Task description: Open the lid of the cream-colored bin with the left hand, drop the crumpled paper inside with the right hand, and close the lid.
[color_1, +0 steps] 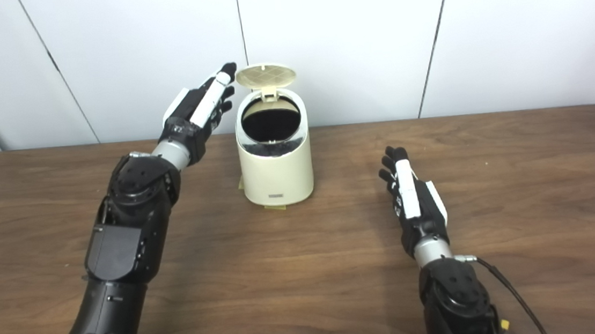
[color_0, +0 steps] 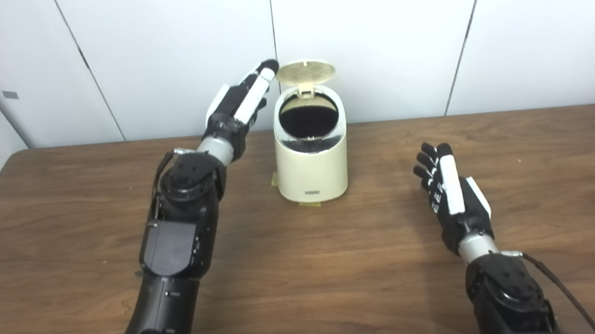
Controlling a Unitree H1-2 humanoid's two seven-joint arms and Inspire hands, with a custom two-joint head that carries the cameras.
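The cream-colored bin (color_0: pixel 313 171) stands upright near the back middle of the wooden table. Its round lid (color_0: pixel 305 72) is flipped up on the rear hinge, and the dark opening (color_0: pixel 308 120) shows. My left hand (color_0: pixel 243 102) is raised beside the bin's upper left, fingers stretched out toward the lid's left edge, holding nothing. My right hand (color_0: pixel 450 188) is held open low over the table to the bin's right, empty. No crumpled paper shows in either view.
The brown wooden table (color_0: pixel 339 271) runs across the whole view. A white panelled wall (color_0: pixel 372 31) stands right behind the bin. Small yellowish tape pieces (color_0: pixel 310 204) mark the bin's base.
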